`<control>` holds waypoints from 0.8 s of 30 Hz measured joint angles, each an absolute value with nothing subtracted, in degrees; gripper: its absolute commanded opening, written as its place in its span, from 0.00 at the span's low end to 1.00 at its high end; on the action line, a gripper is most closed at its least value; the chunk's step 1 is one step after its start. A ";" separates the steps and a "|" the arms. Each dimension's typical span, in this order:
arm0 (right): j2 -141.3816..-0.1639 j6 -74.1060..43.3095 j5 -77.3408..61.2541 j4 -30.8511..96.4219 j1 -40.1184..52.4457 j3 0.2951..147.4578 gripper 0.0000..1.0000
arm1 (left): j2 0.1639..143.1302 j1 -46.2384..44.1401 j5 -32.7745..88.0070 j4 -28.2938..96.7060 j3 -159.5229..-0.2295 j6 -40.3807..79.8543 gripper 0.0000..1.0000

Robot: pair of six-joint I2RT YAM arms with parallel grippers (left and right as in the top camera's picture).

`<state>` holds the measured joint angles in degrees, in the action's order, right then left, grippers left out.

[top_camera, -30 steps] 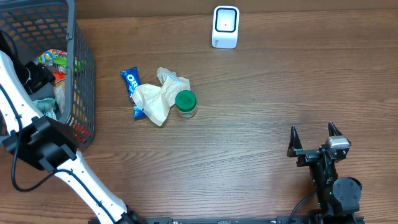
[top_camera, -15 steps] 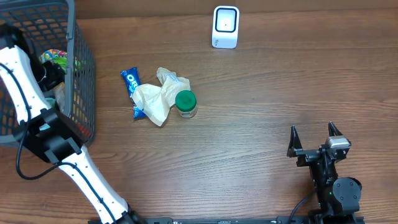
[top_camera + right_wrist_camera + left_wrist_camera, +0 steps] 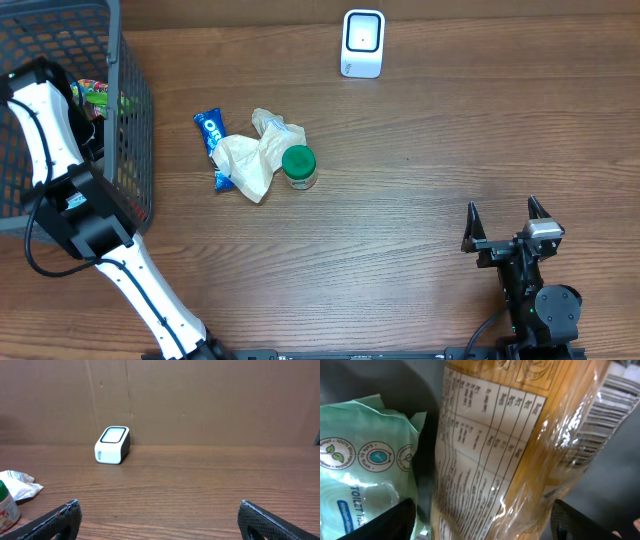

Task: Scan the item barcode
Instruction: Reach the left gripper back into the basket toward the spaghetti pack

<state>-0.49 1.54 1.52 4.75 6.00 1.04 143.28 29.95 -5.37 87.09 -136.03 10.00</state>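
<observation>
Left arm swung farther over basket than a second ago; right arm unmoved.

Overhead: left arm bent down into basket, its tip hidden among contents. Right gripper raised at near edge of table, jaws spread wide, empty. Scanner at far edge.

Left wrist: left gripper jaws apart, straddling yellow package in basket. Dark gap shows between one finger and wrapper. Barcode on package. Green wipes pack just beside.

Right wrist: scanner upright, well apart from spread fingers.

oreo pack, crumpled beige bag, green-lidded jar, mint wipes pack
</observation>
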 measured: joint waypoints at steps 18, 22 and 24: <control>-0.49 1.56 1.52 4.75 6.00 1.04 1.00 | 142.98 29.19 -6.00 87.09 -135.85 8.34 0.04; -0.49 1.54 1.52 4.78 6.00 1.04 1.00 | 142.89 29.06 -6.31 87.26 -135.85 8.34 0.04; -0.49 1.54 1.50 4.78 6.00 1.04 1.00 | 142.85 28.97 -6.42 87.33 -135.85 8.36 0.04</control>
<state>-0.49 1.54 1.50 4.78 6.00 1.04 142.85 28.97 -6.42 87.33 -135.85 8.36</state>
